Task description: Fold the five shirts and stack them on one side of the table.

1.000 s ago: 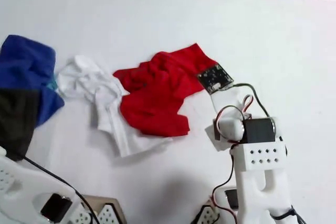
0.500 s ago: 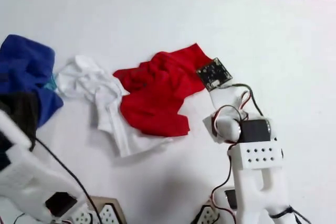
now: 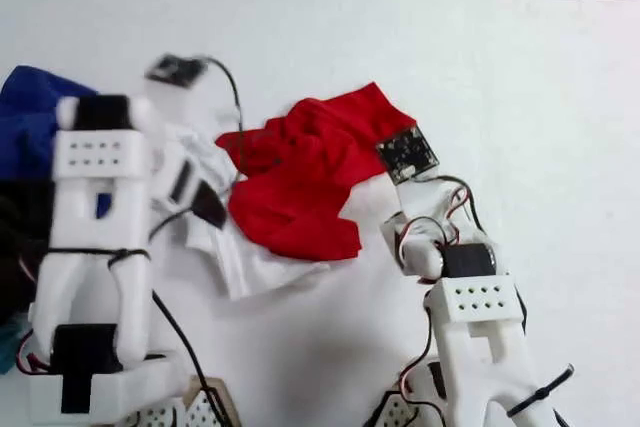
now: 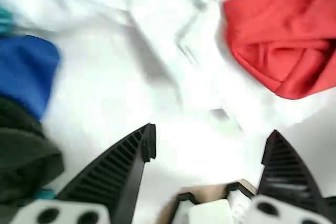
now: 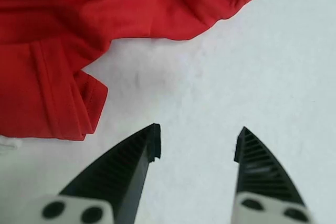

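L gripper [image 4: 210,148]: fingers [image 4: 134,156] spread wide, nothing betw. them, hanging over the crumpled white shirt [image 4: 173,51]. Off to one side the red shirt [image 4: 283,40] lies partly over the white one; on the other side are the blue shirt [image 4: 26,72] and dark shirt [image 4: 21,150].

R gripper [image 5: 197,137]: likewise open, empty, above bare table [image 5: 252,66] just beside the red shirt's edge, not touching cloth.

High view: L arm [image 3: 95,207] stretches fwd from the near-left corner, wrist over the white shirt. R arm [image 3: 480,317] extends fwd from the near edge, wrist tipped down by the red shirt's right edge. All shirts unfolded.
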`<action>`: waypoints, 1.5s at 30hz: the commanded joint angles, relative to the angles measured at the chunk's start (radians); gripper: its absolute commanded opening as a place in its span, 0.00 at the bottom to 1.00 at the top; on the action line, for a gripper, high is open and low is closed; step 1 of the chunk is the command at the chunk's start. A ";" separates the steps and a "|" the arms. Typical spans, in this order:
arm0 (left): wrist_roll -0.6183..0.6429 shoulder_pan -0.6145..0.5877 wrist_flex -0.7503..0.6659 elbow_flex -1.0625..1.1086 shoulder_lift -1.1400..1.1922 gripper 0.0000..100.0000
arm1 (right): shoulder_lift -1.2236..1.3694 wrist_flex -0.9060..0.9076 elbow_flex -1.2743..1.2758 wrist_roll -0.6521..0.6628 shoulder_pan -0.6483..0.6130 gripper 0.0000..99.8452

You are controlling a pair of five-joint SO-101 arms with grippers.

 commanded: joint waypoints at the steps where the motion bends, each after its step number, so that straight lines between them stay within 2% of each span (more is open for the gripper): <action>1: 0.049 0.046 -0.055 0.094 -0.035 0.33 | 0.001 -0.019 -0.005 -0.011 -0.001 0.23; 9: 0.048 0.060 -0.269 0.219 0.072 0.33 | 0.001 -0.016 -0.005 -0.011 -0.001 0.23; 17: 0.043 0.057 -0.310 0.196 0.345 0.33 | 0.001 -0.015 -0.005 -0.012 -0.001 0.23; 19: 0.043 0.038 -0.311 0.162 0.391 0.27 | 0.001 -0.015 -0.003 -0.012 -0.001 0.23; 22: 0.037 -0.009 -0.301 0.102 0.413 0.03 | 0.001 -0.013 -0.002 -0.012 -0.001 0.23; 23: 0.035 -0.034 -0.288 0.082 0.413 0.01 | 0.001 -0.013 -0.002 -0.012 -0.001 0.23; 24: 0.034 -0.061 -0.265 0.061 0.411 0.05 | 0.001 -0.013 -0.002 -0.012 -0.001 0.23; 26: 0.031 -0.124 -0.215 0.001 0.411 0.02 | 0.004 -0.013 0.000 -0.012 -0.001 0.23; 29: 0.026 -0.244 -0.110 -0.131 0.411 0.02 | 0.008 -0.013 0.000 -0.012 -0.001 0.23; 35: -0.109 -0.491 0.114 -0.530 0.410 0.03 | 0.008 -0.018 0.000 -0.012 -0.002 0.23; 39: -0.166 -0.686 0.110 -0.743 0.364 0.03 | 0.010 -0.018 0.002 -0.012 -0.002 0.23; 45: -0.250 -0.885 0.109 -0.918 0.302 0.03 | 0.010 -0.018 0.002 -0.012 -0.002 0.23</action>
